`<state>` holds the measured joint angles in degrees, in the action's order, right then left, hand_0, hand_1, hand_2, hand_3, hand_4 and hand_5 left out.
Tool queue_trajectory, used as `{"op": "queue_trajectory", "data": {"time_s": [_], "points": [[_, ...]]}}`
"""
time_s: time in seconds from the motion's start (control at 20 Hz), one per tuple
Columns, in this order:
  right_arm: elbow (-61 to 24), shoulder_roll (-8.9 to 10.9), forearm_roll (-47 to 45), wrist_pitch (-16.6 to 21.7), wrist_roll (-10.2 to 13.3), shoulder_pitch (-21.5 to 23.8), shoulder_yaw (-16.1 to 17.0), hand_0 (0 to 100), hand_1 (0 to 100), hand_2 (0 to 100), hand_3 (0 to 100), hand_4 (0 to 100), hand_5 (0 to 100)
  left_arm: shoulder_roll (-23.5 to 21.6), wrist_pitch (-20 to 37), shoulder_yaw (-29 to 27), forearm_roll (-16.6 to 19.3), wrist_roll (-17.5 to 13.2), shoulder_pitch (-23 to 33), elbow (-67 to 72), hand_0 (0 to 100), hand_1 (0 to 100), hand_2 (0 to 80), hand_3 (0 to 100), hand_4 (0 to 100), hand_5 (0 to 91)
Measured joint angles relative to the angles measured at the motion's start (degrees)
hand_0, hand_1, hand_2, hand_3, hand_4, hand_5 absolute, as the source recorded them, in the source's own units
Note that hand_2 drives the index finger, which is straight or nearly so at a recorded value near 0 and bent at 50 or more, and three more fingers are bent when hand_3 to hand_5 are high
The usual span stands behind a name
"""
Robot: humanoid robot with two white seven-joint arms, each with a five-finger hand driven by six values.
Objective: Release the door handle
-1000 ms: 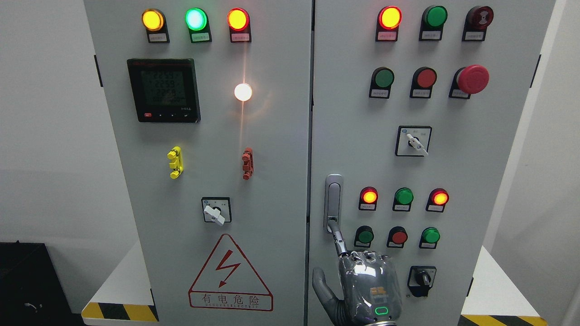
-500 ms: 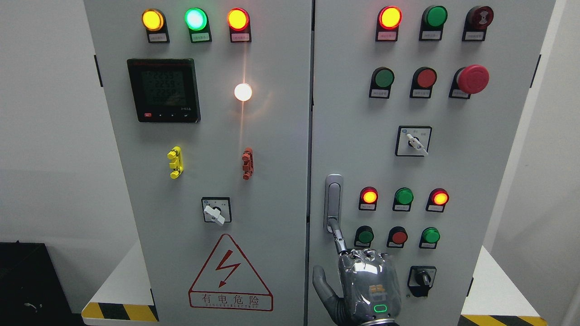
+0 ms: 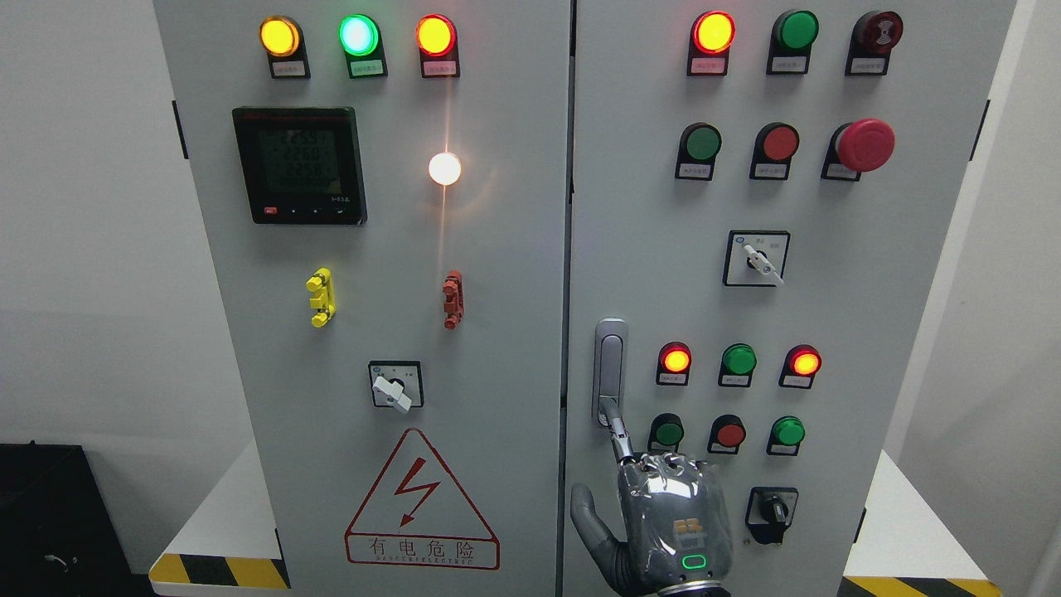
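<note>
Almost nothing has moved over the last second — the right hand (image 3: pixel 673 531) still has one finger stretched onto the bottom of the door handle (image 3: pixel 610 369), other fingers curled; release not yet done.

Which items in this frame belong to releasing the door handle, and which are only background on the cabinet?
Part of the job:
- door handle, on the right door's left edge
- right hand, index fingertip at the handle's lower end

Background:
- emergency stop button
- digital meter
- yellow clip and red clip
- warning triangle sticker
- selector switch
</note>
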<state>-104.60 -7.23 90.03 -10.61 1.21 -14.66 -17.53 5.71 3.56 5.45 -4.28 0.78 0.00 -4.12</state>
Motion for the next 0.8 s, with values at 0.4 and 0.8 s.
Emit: {"op": "queue_trajectory", "data": {"time_s": [0.4, 0.8], "points": [[0.6, -0.03, 0.4, 0.0, 0.0, -0.2, 0.0, 52, 29, 2, 99, 96, 98, 0.0, 0.0, 0.0, 0.0, 0.0, 0.0, 0.0, 12, 56, 0.0, 0, 0, 0.0], [1.0, -0.07, 0.6, 0.0, -0.2, -0.6, -0.1, 52, 28, 2, 99, 96, 98, 0.0, 0.0, 0.0, 0.0, 0.0, 0.0, 0.0, 12, 56, 0.0, 0, 0, 0.0]]}}
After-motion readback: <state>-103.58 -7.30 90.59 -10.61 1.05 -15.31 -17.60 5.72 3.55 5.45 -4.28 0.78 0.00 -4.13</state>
